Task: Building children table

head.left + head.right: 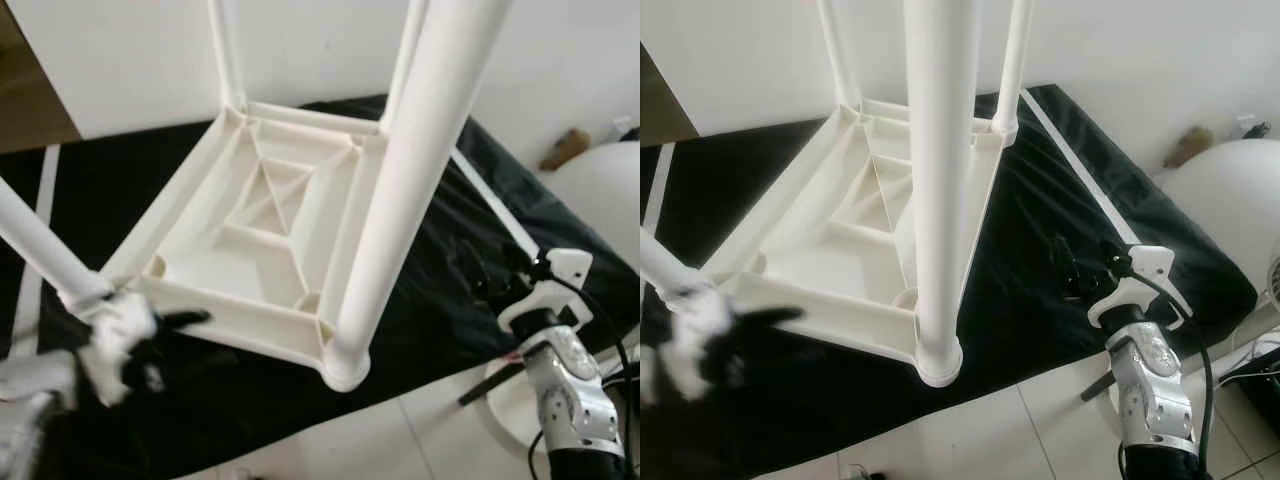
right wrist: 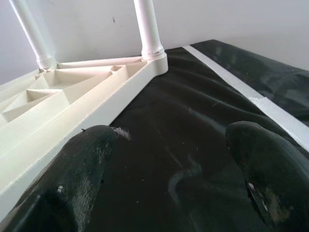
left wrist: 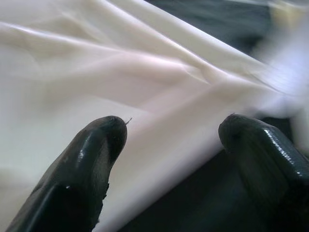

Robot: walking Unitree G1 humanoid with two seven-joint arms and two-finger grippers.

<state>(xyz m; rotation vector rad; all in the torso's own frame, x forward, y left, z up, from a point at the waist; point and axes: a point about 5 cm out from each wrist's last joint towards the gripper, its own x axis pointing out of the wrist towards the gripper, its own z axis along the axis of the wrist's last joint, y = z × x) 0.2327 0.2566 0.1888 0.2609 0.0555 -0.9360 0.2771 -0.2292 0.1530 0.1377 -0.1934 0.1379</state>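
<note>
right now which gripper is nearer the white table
Left. The left gripper is at the upturned table's near-left corner, fingers open by the frame edge. The right gripper hangs apart to its right, open over the black sheet.

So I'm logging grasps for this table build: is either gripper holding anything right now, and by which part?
Nothing is held. The left gripper is open by the upturned table's frame, near the leaning leg. The right gripper is open over the black mat.

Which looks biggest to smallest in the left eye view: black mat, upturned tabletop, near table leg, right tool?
1. black mat, spreads past the frame.
2. upturned tabletop.
3. near table leg, though it stands close to the camera, so its rank against the tabletop is unsure.
4. right tool, smallest, open over the mat.
</note>
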